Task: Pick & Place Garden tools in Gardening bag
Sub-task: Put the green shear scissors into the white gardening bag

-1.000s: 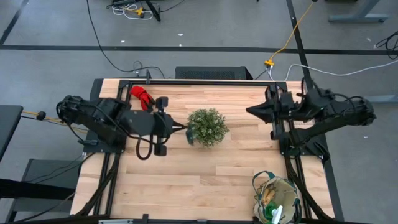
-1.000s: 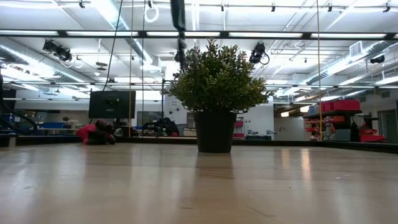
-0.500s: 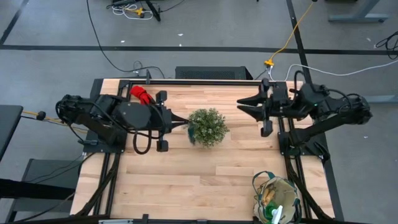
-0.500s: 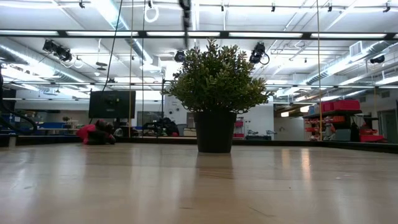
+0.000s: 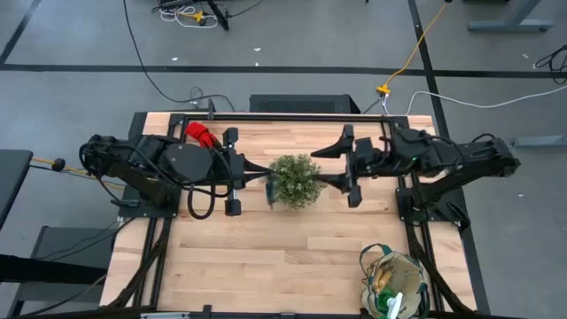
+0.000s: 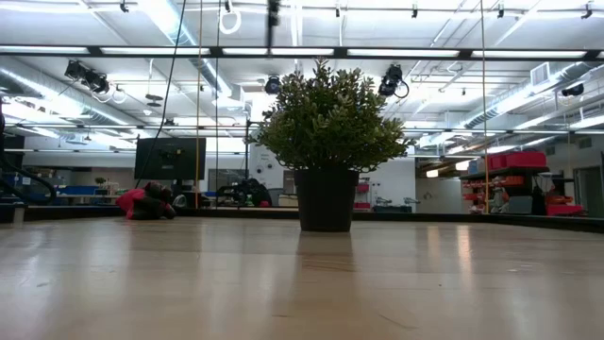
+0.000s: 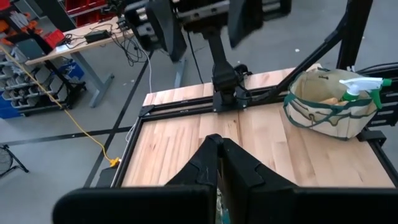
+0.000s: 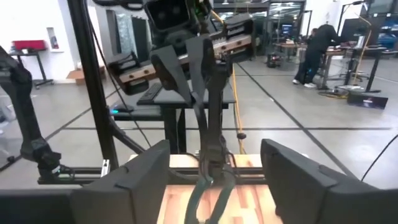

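Here a pale wooden plank counter (image 5: 266, 239) edged with black rails stands on a grey floor crossed by loose cables, and the low view looks across it into a wide workshop hall with strip lights, hanging cords and a dark monitor. In the right wrist view a person (image 8: 309, 55) stands by benches far behind the counter. A round bushy plant (image 5: 295, 181) in a dark pot (image 6: 326, 199) sits near the middle of the counter. The gardening bag (image 5: 393, 283), rounded beige canvas with dark green trim and handles, rests at the counter's near right corner, well apart from the plant; tools lie inside it, among them a green spray bottle with a white nozzle (image 7: 364, 86) standing above the rim. The red gloves (image 5: 201, 136) lie at the far left corner, beside the left arm. The left tool (image 5: 263, 181) is clenched, its two fingers pressed together at the left edge of the plant's foliage, and something thin and green hangs at its tip, seen in the right wrist view (image 8: 208, 194); what it is cannot be told. The right tool (image 5: 333, 167) is released, its jaws spread wide just beside the plant's right edge, with nothing between them.
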`<move>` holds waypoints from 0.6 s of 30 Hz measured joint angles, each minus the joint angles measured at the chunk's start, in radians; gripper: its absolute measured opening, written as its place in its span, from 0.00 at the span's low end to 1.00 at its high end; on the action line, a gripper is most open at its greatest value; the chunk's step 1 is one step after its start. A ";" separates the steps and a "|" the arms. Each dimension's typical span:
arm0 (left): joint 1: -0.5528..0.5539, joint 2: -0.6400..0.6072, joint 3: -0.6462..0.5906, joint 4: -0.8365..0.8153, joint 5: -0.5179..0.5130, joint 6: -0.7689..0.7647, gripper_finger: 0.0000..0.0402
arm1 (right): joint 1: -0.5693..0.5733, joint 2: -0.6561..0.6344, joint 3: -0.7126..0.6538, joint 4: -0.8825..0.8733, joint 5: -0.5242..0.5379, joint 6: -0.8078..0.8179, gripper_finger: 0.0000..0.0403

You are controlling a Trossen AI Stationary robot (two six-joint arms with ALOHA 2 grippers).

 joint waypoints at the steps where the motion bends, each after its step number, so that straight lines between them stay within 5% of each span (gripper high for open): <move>1: 0.000 0.000 0.000 0.002 0.000 0.000 0.03 | 0.000 0.010 0.000 0.006 0.001 -0.002 0.64; 18: 0.000 0.000 0.000 0.024 -0.012 0.000 0.03 | -0.021 0.194 0.000 0.219 -0.006 -0.022 0.66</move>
